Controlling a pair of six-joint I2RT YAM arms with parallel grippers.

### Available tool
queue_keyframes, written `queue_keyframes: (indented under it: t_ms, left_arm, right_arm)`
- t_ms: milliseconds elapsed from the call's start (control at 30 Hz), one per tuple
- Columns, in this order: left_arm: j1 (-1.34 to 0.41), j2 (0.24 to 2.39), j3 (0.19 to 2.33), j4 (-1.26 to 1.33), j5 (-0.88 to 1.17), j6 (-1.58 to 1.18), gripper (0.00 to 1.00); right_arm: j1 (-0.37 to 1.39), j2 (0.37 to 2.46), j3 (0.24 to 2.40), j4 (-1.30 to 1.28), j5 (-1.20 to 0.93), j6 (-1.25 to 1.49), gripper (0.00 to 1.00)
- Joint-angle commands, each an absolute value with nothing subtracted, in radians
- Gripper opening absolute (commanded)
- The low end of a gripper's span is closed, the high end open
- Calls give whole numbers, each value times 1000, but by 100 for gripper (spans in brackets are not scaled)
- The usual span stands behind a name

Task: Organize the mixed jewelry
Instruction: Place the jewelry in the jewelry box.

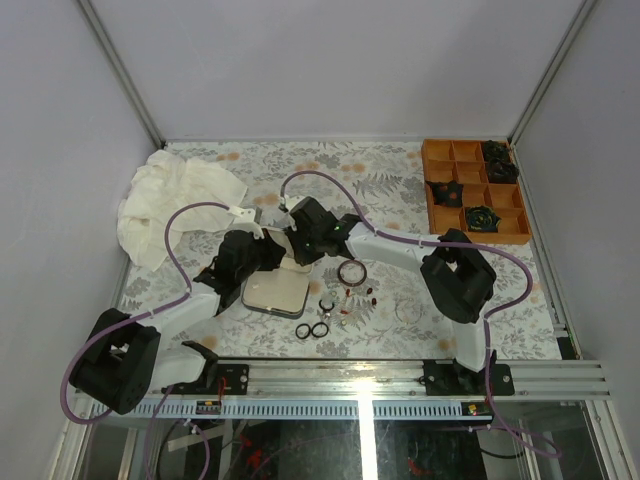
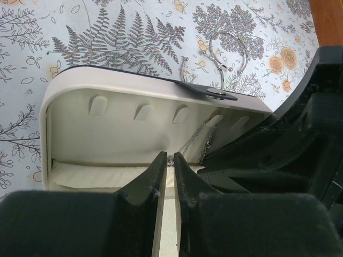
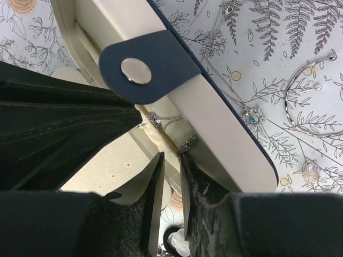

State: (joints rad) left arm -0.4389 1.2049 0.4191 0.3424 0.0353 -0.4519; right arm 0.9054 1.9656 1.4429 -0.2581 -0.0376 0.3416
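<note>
The navy case (image 1: 272, 296) lies open mid-table, its cream lid (image 2: 150, 107) standing up. My left gripper (image 1: 272, 256) reaches into it; in the left wrist view its jaws (image 2: 168, 155) are nearly closed, pinching a thin silver chain (image 2: 201, 136) that hangs inside the lid. My right gripper (image 1: 308, 250) is at the lid's edge, beside the navy snap tab (image 3: 144, 72). Its jaws (image 3: 171, 155) are nearly closed with nothing seen between them, and a silver pendant (image 3: 187, 143) sits at the right fingertip. A reddish-brown bangle (image 1: 351, 272), black rings (image 1: 311, 330) and red beads (image 1: 372, 295) lie to the right of the case.
An orange divided tray (image 1: 440, 205) with black rosettes stands at the back right. A crumpled white cloth (image 1: 175, 200) lies at the back left. A silver wire hoop (image 3: 311, 101), a teal-stone necklace (image 3: 252, 116) and a wire hoop (image 2: 228, 51) lie behind the lid.
</note>
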Motion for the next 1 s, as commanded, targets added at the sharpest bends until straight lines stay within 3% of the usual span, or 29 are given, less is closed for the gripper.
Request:
queue_keyframes:
  t_ms: [0,667,967]
  left_arm:
    - [-446,1191,417,355,11,-440,8]
    - [-446,1194,407,362,12,-452,8]
    - [-446,1180,396,358,15,-461,8]
  right_arm:
    - [931,1974,1477,-261,-42,324,25]
    - [951,1866,1395,-184,-145,278,19]
    - [951,1832,1389,-182,-123,281,28]
